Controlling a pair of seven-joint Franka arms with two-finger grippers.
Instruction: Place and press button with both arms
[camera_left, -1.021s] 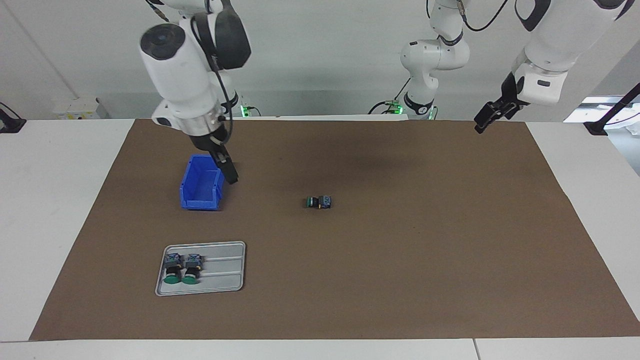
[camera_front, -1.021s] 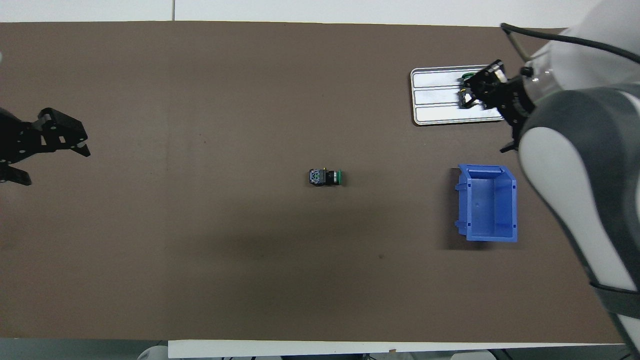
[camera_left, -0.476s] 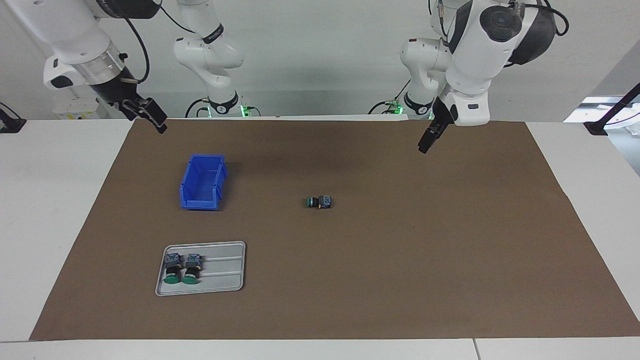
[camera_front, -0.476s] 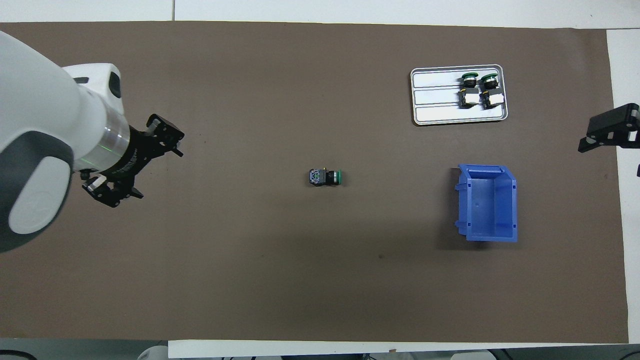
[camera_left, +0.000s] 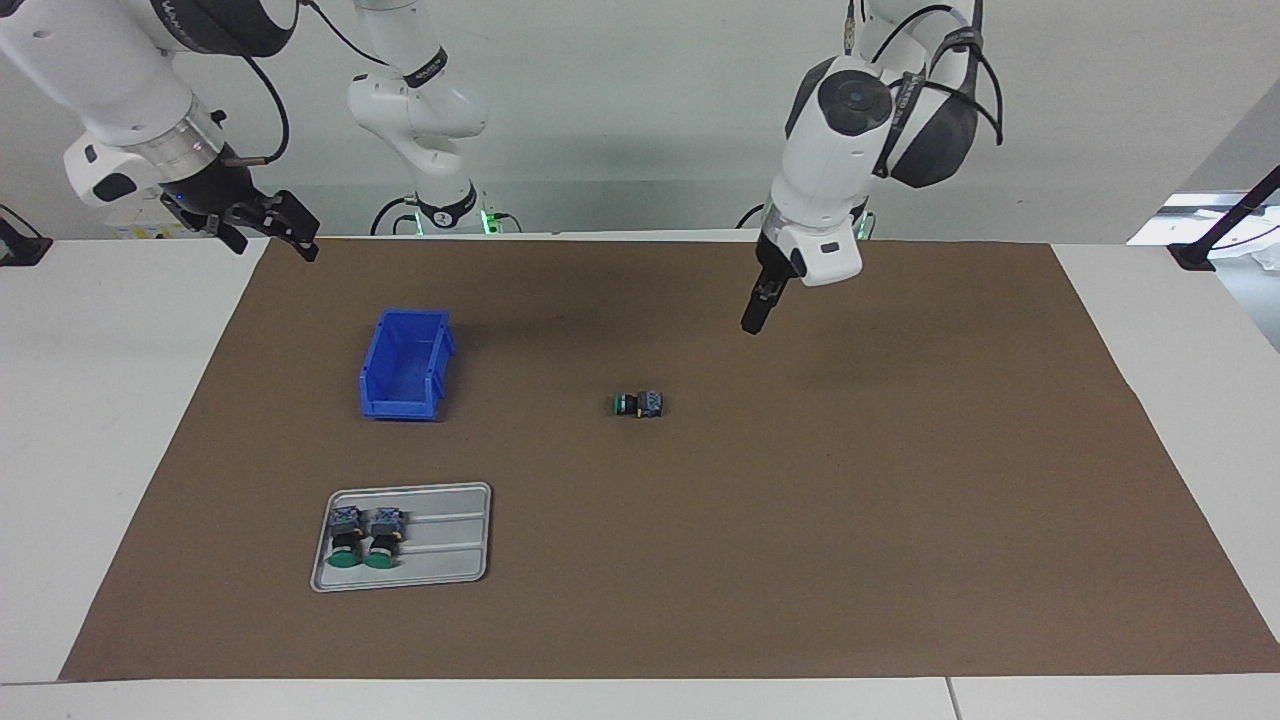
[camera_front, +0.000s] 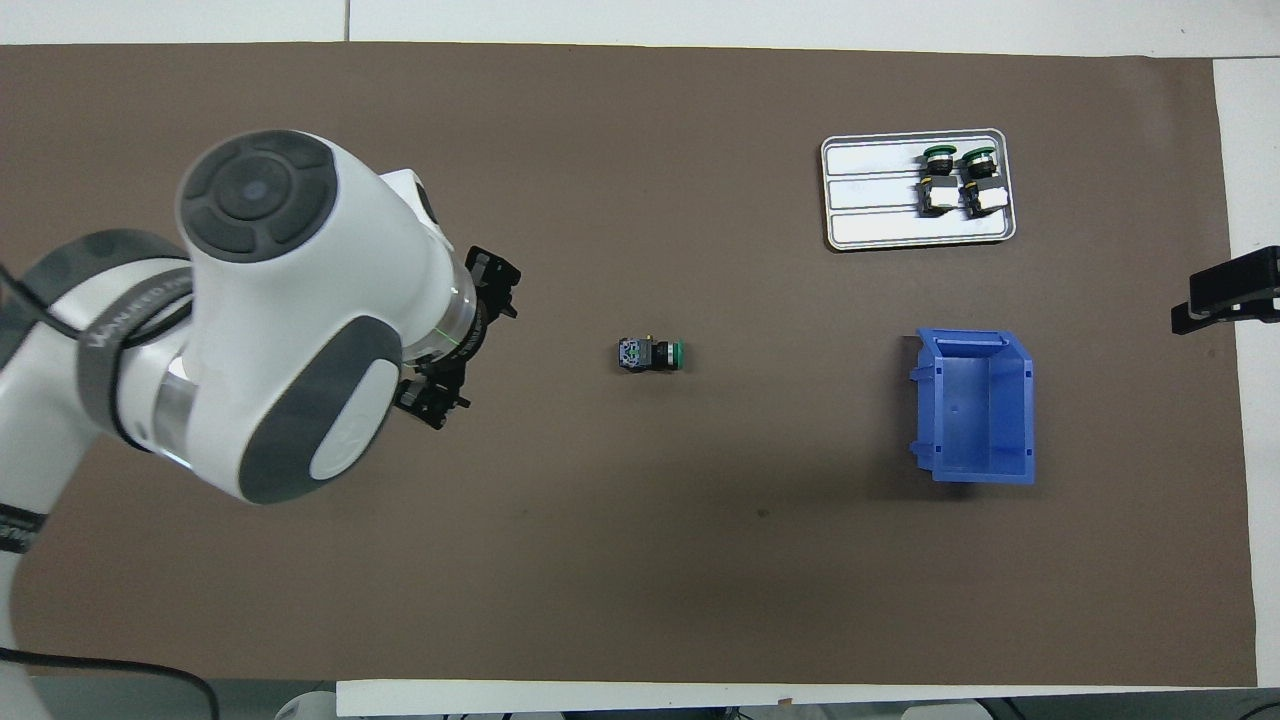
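Green-capped button (camera_left: 638, 404) lies alone; only facing view shows right pincer (camera_left: 278, 228) whole

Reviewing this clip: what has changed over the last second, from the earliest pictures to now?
The right gripper has left the grey tray and withdrawn, empty, to the right arm's end of the table. The left gripper has swung in from its own end and hangs open over the brown mat, near the lone green-capped push-button. That button, the bin and the grey tray with two buttons have not moved.
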